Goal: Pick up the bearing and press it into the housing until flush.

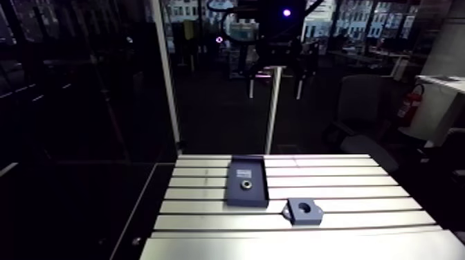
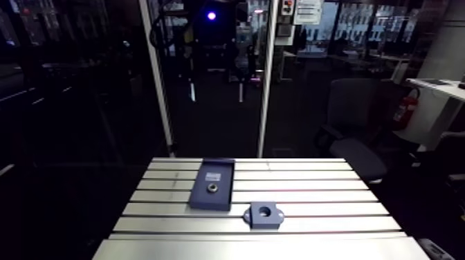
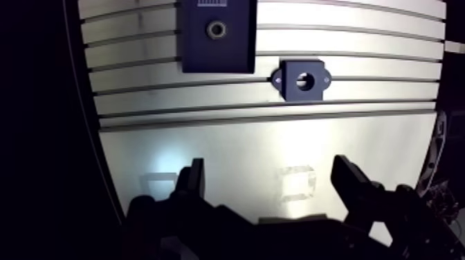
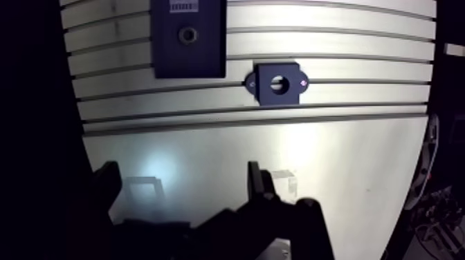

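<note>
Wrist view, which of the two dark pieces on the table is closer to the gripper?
The housing, the smaller block with a round hole, lies closer to the open gripper than the rectangular tray holding the bearing.

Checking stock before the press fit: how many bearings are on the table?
1. The bearing lies on the dark tray, beside the housing, ahead of the open pincer. None seems hidden.

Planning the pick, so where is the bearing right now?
In the wrist view the bearing lies on the dark tray, well ahead of the open gripper; the housing sits on the table just beside the tray, nearer the gripper.
</note>
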